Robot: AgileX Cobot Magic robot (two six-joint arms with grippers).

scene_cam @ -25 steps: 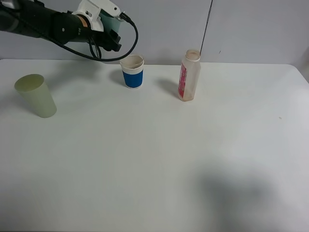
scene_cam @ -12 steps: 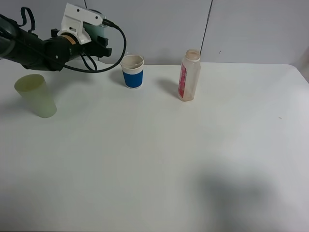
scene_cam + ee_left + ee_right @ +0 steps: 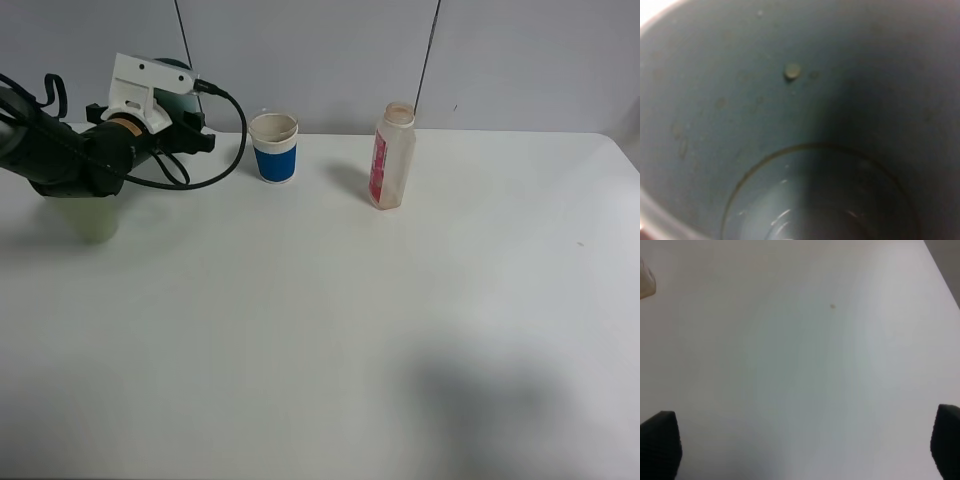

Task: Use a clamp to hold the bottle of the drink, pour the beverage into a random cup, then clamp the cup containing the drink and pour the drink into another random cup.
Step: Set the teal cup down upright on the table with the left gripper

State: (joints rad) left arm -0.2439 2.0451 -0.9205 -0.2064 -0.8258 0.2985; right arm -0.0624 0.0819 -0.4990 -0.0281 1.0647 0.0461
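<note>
One white table (image 3: 360,330) fills most of the high view, and over its far left corner reaches the black, cable-draped left arm (image 3: 60,155) with a white wrist housing. The left gripper (image 3: 185,120) at its tip is closed on the teal-green cup (image 3: 740,100), only a sliver of which shows past the housing from above; the left wrist view looks straight into the cup's dark inside, where a wet sheen lies at the bottom. The pale yellow-green cup (image 3: 90,222) stands under that arm, mostly hidden by it. The bottle (image 3: 392,157) stands upright near the far edge, right of centre, and the white cup with a blue band (image 3: 274,148) stands upright between bottle and gripper, apart from both. The right gripper (image 3: 800,445) hangs over bare table, its dark fingertips (image 3: 660,445) spread wide and empty.
</note>
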